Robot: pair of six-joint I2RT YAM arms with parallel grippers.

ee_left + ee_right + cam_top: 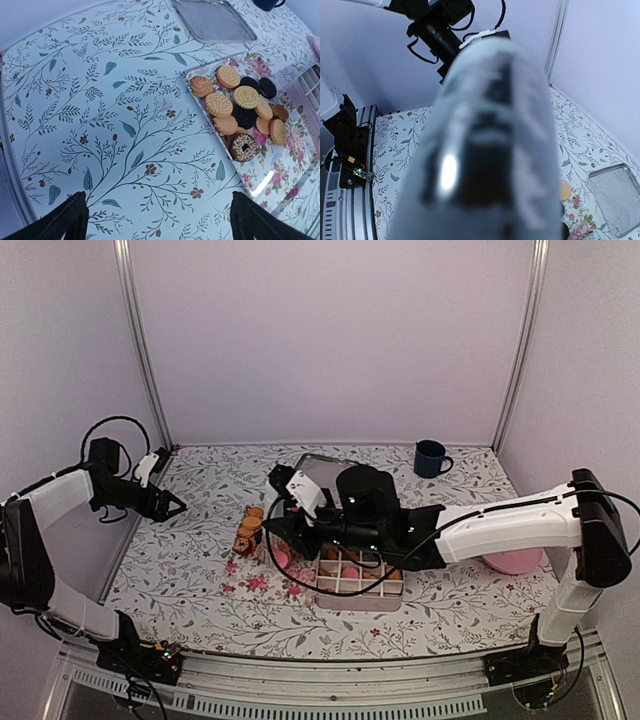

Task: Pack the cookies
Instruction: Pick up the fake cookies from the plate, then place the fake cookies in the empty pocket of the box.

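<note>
Item: the cookies (245, 112), a loose heap of small round discs on a flowered tray (280, 175) at the middle of the desk (100, 100). Most are golden with ridged rims. Three are dark sandwich types, one is brown with sprinkles, and at least one golden one shows a pink filling. Handling, as a judgement: each is light, stiff and brittle. They are likely to crumble or split at the filling under a hard pinch, and they overlap, so lifting one may shift its neighbours. The best hold is across the rim of an outlying, uppermost disc, with light pressure. Destination: a gridded box (360, 588) just beside the tray, where pink and orange rounds seem to lie in the far cells. Left fingers (65, 222): spread wide and holding nothing, well apart from the heap. Right fingers (283, 528): high above the tray. They are narrow and most likely holding something, though dark parts and cable merge overhead and a blurred grey shape fills the right wrist view. Also present: a metal tray (215, 22), a blue mug (430, 457), and a pink plate (518, 562) half hidden behind the right arm. The lower layers of the heap are obscured.
</note>
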